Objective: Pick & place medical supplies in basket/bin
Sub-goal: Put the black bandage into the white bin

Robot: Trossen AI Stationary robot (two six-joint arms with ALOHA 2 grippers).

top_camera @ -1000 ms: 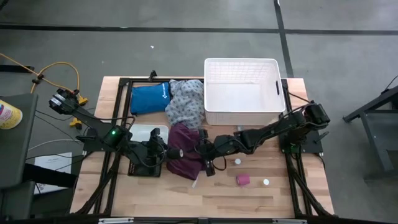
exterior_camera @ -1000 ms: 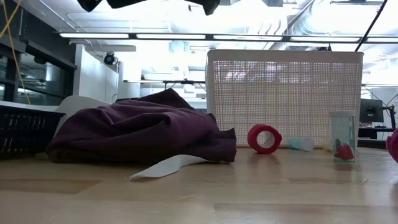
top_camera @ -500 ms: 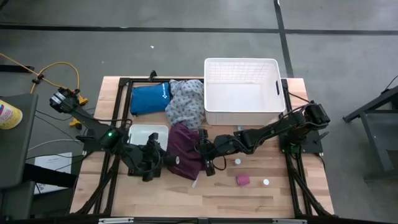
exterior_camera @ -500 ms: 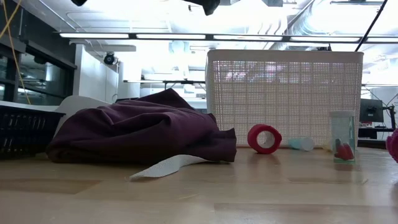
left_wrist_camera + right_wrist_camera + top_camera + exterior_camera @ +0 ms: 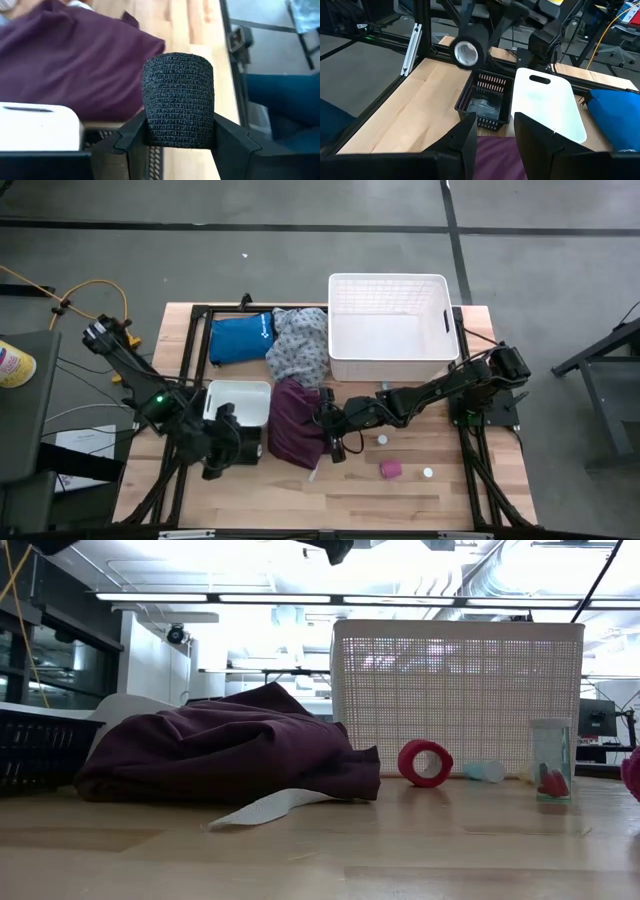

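Wooden surface (image 5: 350, 495) carried most supplies unsorted: I noted the maroon cloth (image 5: 293, 432), a pink roll (image 5: 390, 469) and small white pieces lying loose, and the white basket (image 5: 389, 363) apparently empty. My left end effector (image 5: 178, 145) clamped a black bandage roll (image 5: 178, 100) above the black crate (image 5: 485, 102). Right end effector (image 5: 494, 132) hovered over the cloth, partly open, holding nothing.

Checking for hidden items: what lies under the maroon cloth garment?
A white strip pokes out from under the maroon cloth garment's front edge onto the wooden table. Anything deeper beneath the folds is covered.
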